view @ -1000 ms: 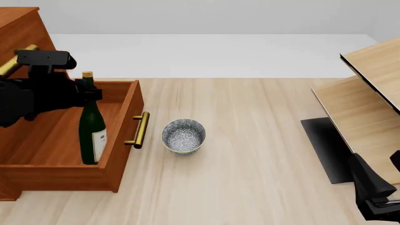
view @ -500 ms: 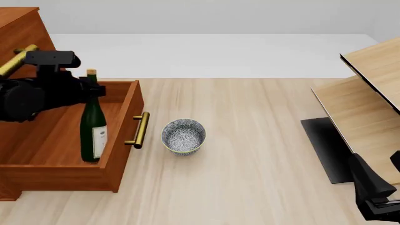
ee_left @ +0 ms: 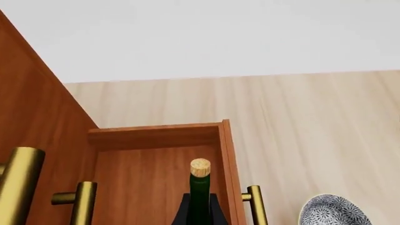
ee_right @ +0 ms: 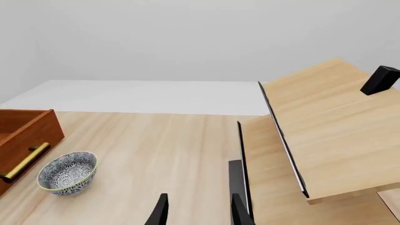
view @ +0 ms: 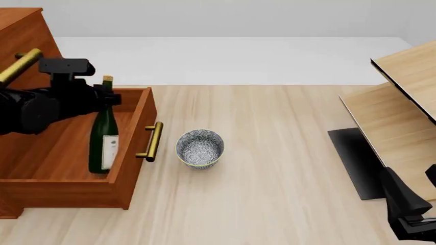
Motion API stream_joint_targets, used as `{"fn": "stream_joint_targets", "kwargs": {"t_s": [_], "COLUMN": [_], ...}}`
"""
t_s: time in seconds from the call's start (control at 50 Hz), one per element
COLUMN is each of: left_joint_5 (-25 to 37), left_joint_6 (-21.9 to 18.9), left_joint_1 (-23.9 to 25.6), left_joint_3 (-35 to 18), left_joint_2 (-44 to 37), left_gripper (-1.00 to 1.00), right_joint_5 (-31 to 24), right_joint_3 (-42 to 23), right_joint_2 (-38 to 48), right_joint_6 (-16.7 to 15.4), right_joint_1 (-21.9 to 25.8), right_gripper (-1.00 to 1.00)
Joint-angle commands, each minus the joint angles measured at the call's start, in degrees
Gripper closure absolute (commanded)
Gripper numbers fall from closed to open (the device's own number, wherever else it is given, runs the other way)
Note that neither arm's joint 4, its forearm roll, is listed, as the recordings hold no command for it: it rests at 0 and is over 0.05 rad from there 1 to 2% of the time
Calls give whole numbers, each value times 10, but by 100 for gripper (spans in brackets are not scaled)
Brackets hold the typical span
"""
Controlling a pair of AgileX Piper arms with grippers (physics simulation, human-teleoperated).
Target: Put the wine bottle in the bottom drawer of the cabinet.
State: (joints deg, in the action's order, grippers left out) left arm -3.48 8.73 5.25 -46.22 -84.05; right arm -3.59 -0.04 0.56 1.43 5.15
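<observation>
On my pale wood-grain bench (view: pixel 286 168) under a plain grey wall, my left fingers (view: pixel 109 97) grip the wine bottle (view: pixel 103 139) by its neck, upright inside the open bottom drawer (view: pixel 129 153) of the cabinet (view: pixel 24 35), while my right fingers (ee_right: pixel 164 212) sit open and empty.

Wine bottle (view: pixel 103 133) standing in the open bottom drawer (view: pixel 134 153) of the cabinet (view: pixel 20 30).
The dark green, cork-topped bottle stood nearly upright by the drawer's brass-handled front, white label low; the reddish-brown drawer was pulled out.
</observation>
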Motion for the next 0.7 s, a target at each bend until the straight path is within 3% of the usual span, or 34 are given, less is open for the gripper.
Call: {"fn": "stream_joint_targets", "kwargs": {"t_s": [0.02, 0.42, 0.7], "left_joint_5": [4, -7, 2], "left_joint_6": [-2, -3, -20], "left_joint_1": [4, -5, -18], "left_joint_3": [67, 70, 38], "left_joint_2": [-47, -62, -83], "left_gripper": [100, 100, 100], "right_joint_5": [-1, 1, -1], "right_joint_3": [0, 0, 0], "right_joint_2": [-1, 0, 0], "right_joint_6": [0, 0, -1], "right_joint_1": [0, 0, 0], "right_gripper": [-100, -100, -100]}}
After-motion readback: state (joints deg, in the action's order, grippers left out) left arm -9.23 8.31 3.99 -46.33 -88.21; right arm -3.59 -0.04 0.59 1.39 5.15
